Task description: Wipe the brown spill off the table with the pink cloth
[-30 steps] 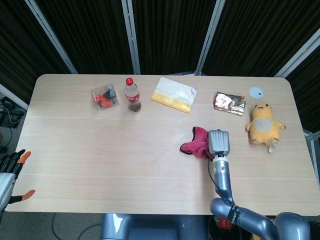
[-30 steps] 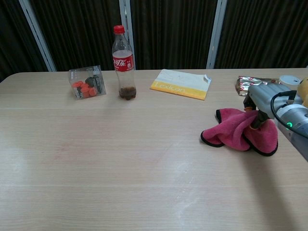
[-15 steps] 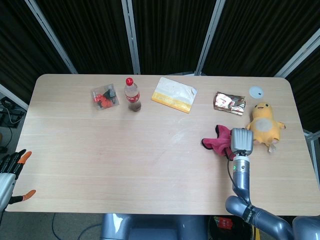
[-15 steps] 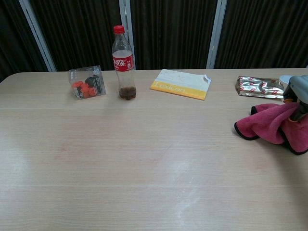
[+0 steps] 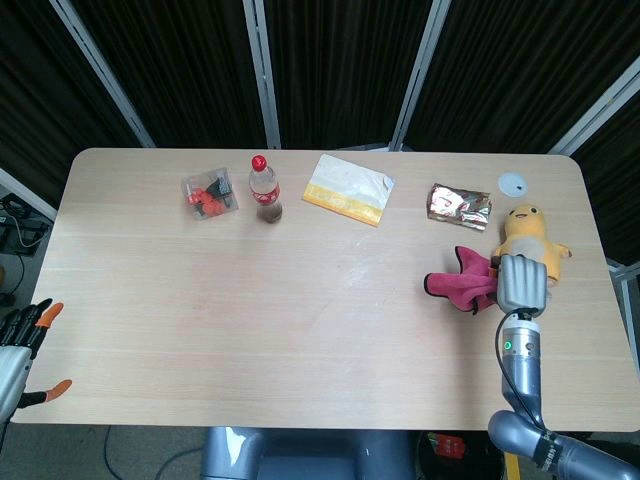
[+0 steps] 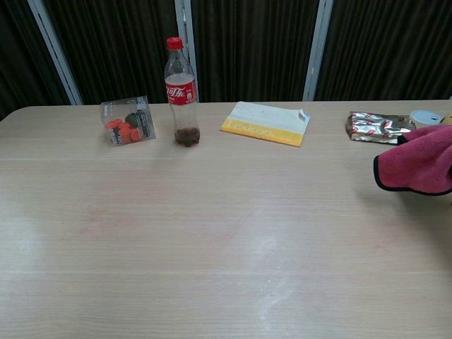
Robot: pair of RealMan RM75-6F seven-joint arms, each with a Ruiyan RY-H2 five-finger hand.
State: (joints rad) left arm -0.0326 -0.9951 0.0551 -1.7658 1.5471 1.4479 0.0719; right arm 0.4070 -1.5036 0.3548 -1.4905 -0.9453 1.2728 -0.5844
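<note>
The pink cloth (image 5: 458,280) hangs bunched above the right side of the table (image 5: 300,330), next to the yellow duck. My right hand (image 5: 521,284) grips its right end, palm down. In the chest view only the cloth (image 6: 418,162) shows, at the right edge; the hand is out of frame there. I see no distinct brown spill, only a faint reddish smear (image 6: 106,220) left of centre and pale streaks near the middle. My left hand (image 5: 20,350) hangs off the table's lower left corner, fingers apart and holding nothing.
Along the back stand a clear box of orange pieces (image 5: 209,193), a cola bottle (image 5: 264,190), a yellow-and-white packet (image 5: 348,188), a foil packet (image 5: 459,206) and a white lid (image 5: 513,183). A yellow duck plush (image 5: 530,235) sits right behind my right hand.
My right hand has lifted the pink cloth and carried it rightward from the table's middle right to beside the duck plush. The left hand has not moved.
</note>
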